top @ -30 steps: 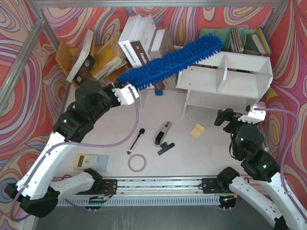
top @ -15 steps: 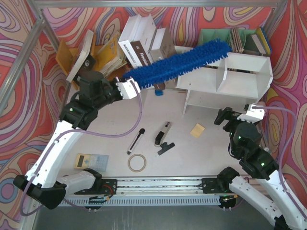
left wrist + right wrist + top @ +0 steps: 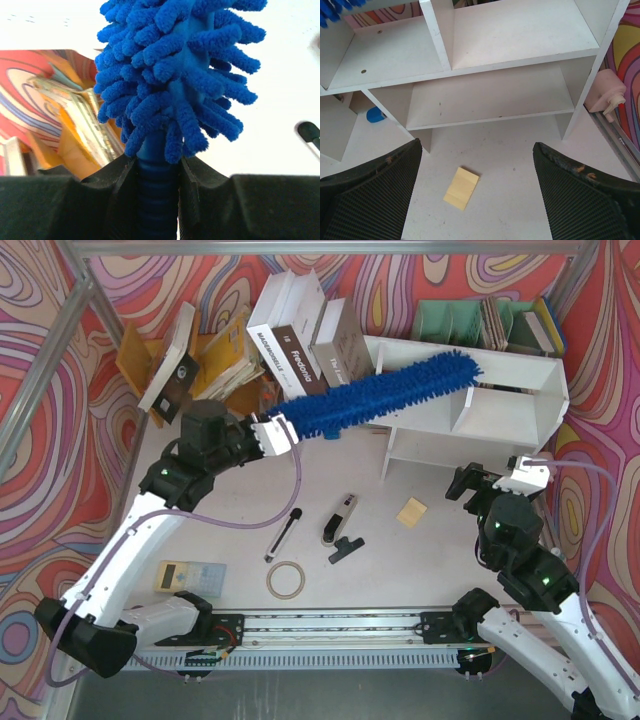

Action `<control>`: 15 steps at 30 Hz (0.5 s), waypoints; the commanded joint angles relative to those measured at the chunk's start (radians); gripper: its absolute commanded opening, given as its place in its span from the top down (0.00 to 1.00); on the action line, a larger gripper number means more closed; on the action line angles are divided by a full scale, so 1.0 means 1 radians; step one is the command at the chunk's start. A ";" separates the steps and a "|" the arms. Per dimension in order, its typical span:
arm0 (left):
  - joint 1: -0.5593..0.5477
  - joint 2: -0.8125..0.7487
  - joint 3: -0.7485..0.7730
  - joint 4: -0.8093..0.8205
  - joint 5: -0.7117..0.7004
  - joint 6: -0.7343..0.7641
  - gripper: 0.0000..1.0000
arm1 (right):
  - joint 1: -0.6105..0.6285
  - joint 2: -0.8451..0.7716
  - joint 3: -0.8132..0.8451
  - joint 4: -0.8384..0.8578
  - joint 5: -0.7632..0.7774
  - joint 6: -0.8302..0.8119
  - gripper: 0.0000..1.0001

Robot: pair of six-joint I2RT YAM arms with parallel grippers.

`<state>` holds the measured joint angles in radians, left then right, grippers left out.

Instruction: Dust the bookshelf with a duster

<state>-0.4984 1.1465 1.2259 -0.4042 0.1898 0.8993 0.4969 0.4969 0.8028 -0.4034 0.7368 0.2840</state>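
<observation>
Duster (image 3: 385, 392) is clamped by its handle in the left claw (image 3: 157, 172) and laid across the bookshelf's (image 3: 520, 410) upper left bay, so strands brush the board; right claw (image 3: 477, 185) is held apart, idle.

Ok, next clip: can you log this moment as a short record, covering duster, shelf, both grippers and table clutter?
duster: blue, handle in left gripper, head angled across upper left compartment of bookshelf
bookshelf: white, visible tiers bare
left gripper: shut on duster handle
right gripper: open, empty, facing the bookshelf
table clutter: yellow block, ring, black-and-silver tool
</observation>
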 commanded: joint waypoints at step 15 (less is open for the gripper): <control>0.016 -0.044 0.171 -0.024 -0.041 0.032 1.00 | -0.002 -0.020 -0.004 0.021 0.019 -0.011 0.18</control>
<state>-0.4904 1.1110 1.4326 -0.4541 0.1326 0.9577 0.4969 0.4889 0.8028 -0.4026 0.7368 0.2840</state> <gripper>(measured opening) 0.346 0.816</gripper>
